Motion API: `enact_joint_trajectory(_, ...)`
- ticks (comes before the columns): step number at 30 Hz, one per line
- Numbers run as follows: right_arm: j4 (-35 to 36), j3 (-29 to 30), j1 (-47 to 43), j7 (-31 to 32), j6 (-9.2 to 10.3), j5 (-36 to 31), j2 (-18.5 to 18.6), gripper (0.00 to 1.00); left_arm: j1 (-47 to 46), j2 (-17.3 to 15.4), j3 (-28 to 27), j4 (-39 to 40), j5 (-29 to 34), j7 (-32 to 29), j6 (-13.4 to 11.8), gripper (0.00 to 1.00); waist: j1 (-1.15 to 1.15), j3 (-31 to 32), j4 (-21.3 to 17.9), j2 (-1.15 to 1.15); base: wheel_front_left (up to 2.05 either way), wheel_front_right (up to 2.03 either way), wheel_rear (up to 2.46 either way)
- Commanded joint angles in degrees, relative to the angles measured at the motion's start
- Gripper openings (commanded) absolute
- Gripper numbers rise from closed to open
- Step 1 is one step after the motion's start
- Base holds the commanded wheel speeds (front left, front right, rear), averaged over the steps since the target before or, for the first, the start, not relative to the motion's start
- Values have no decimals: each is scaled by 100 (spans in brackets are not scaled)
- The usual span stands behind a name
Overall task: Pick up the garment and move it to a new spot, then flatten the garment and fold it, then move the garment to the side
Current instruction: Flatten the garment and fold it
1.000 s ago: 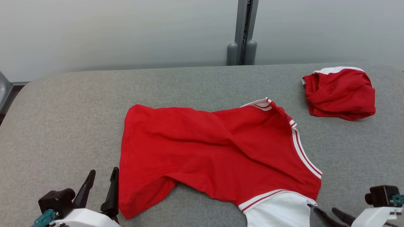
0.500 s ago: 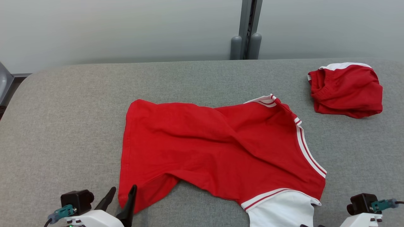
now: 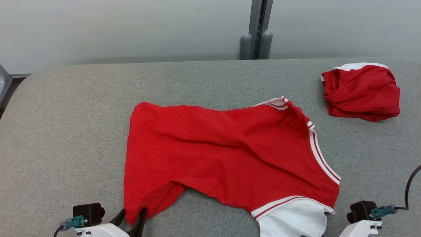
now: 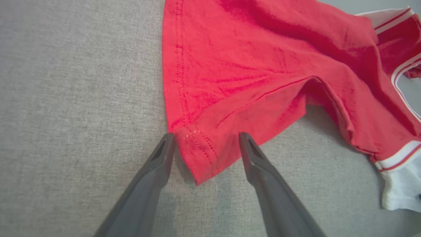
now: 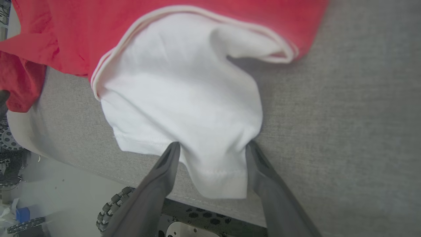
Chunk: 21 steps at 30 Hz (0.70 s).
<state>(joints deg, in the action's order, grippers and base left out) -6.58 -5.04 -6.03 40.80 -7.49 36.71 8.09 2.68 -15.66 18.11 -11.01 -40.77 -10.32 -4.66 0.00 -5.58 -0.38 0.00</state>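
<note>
The red cloth shirt with white sleeve (image 3: 230, 158) lies crumpled on the grey fabric table (image 3: 65, 131), long axis left to right. The fingers of the left gripper (image 4: 206, 135) straddle the red hem corner (image 4: 197, 161); those of the right gripper (image 5: 213, 144) straddle the white sleeve cuff (image 5: 220, 177). Both pairs stand open, gripping nothing.

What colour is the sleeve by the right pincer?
The sleeve is white; the right wrist view shows it best.
</note>
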Motion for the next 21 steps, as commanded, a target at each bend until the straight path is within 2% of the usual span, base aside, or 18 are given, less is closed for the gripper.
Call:
enact_joint_trajectory(1,-92,-61,69,-35,-2,34,24,100,-115,-17,7,-43,-31,-15,26,100,0,-4,1,0,0,0,0)
enact_joint_trajectory(11,-272,-341,207,-293,-2,227,99,100,-148,-21,-26,-275,-88,-36,-66,100,0,-10,14,0,0,0,0)
enact_joint_trajectory(21,-384,-614,416,-613,-2,368,191,100,-306,60,64,-389,-91,29,60,100,0,-37,-7,0,0,0,0)
